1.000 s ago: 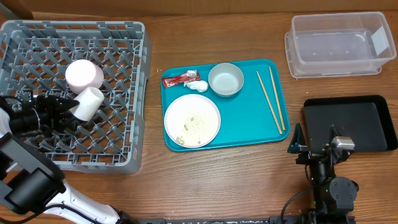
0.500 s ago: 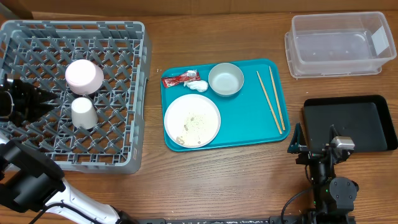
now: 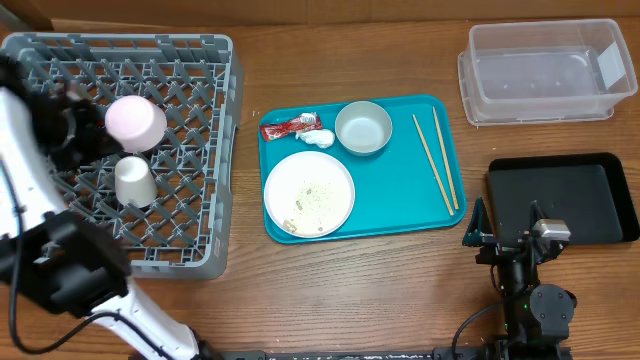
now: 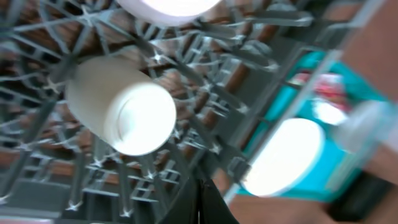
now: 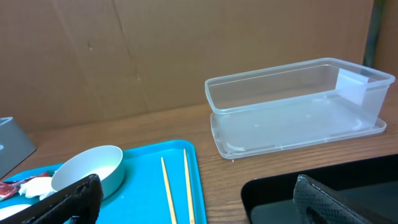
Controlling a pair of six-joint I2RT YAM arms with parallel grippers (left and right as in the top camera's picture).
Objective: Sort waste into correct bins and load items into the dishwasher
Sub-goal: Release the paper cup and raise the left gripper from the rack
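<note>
cup (image 3: 133, 181) standing in rack (image 3: 200, 150) | left fingers (image 4: 206, 205) blurred, state unclear | right fingers (image 5: 68, 199) apart

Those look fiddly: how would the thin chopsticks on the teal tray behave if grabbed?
The chopsticks look thin and stiff, so probably very light. Lying flat on the smooth teal tray, they may slide or roll when nudged. Being slightly apart, they might not lift together.
</note>
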